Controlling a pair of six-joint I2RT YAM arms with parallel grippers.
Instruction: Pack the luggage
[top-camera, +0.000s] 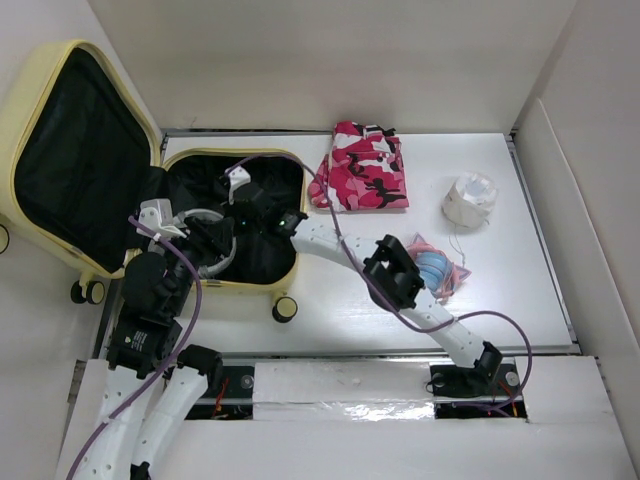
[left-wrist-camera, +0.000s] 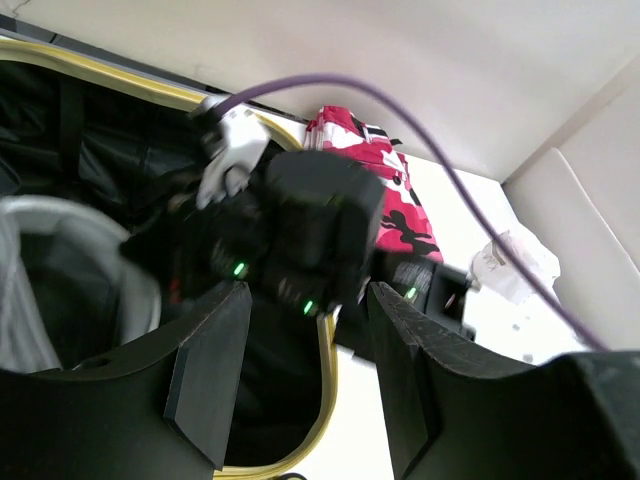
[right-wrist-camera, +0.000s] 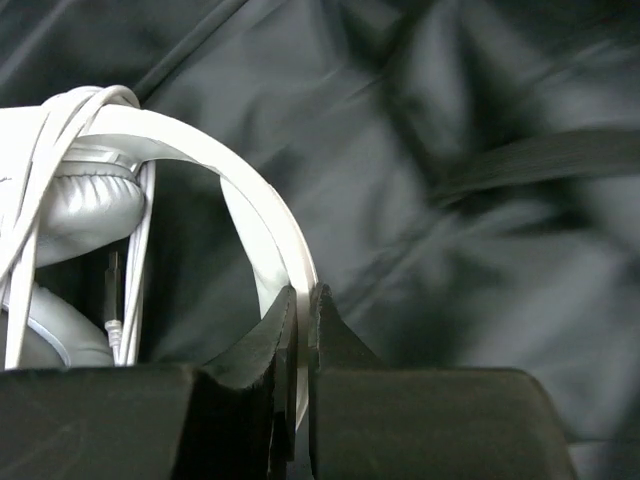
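Observation:
The luggage, a pale yellow suitcase (top-camera: 262, 288), lies open at the table's left, its lid (top-camera: 12, 130) raised to the left. Its black lining fills the right wrist view (right-wrist-camera: 460, 260). White and silver headphones (top-camera: 228, 252) are inside the base. My right gripper (top-camera: 245, 218) reaches in and is shut on the headphones' white headband (right-wrist-camera: 255, 195), its jaws (right-wrist-camera: 303, 295) pinching it; an ear pad (right-wrist-camera: 80, 205) hangs left. My left gripper (top-camera: 195, 240) hovers over the base's near left, open and empty (left-wrist-camera: 310, 295), facing the right arm's wrist (left-wrist-camera: 300, 240) and the yellow rim (left-wrist-camera: 330, 390).
A folded pink camouflage garment (top-camera: 365, 168) lies right of the suitcase and shows in the left wrist view (left-wrist-camera: 395, 200). A white bundled item (top-camera: 470, 200) sits at the far right. A blue and pink bagged item (top-camera: 437, 268) lies by the right arm's elbow. White walls surround the table.

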